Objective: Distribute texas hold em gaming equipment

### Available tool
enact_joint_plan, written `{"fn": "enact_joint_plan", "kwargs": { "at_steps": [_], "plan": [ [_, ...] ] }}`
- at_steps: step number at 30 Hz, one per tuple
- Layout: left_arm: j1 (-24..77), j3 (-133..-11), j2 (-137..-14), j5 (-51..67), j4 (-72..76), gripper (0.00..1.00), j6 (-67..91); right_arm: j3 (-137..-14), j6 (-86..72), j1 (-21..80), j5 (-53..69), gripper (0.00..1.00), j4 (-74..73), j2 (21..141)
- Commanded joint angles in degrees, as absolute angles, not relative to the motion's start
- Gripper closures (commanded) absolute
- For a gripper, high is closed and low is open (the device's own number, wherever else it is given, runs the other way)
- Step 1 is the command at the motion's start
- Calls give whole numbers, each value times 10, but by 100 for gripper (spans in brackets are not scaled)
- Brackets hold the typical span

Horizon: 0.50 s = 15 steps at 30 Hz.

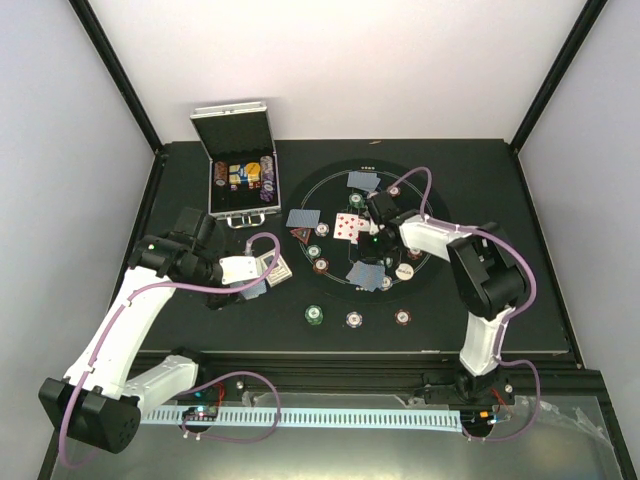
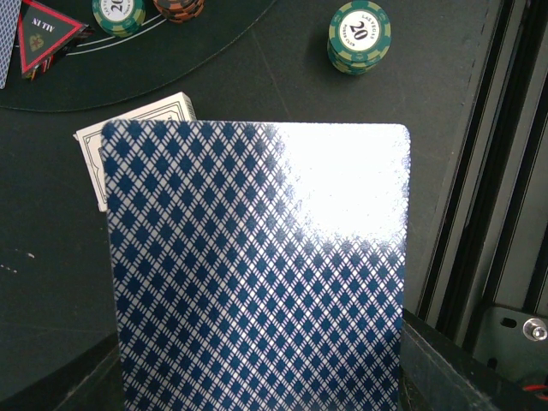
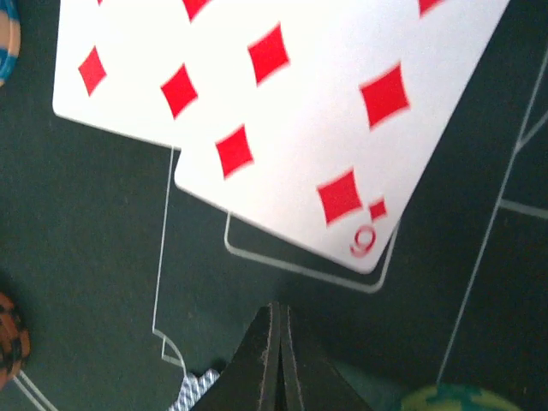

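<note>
Blue-backed card apparently clamped in left claw; right claw closed behind diamond six.

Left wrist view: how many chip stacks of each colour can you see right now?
Green chip stacks: 2
Brown-red chip stacks: 1
Total: 3
</note>
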State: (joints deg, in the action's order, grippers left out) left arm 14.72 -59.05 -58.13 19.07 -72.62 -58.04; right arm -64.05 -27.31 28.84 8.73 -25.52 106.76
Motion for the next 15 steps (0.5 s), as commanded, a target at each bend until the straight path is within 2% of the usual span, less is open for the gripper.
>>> {"fn": "enact_joint_plan", "kwargs": {
  "at_steps": [1, 15],
  "plan": [
    [149, -604, -579, 188, -730, 98, -580, -682, -261, 276, 58, 99, -279, 1100],
    [148, -605, -589, 192, -724, 98, -581, -734, -241, 247, 56, 99, -301, 1128]
  ]
}}
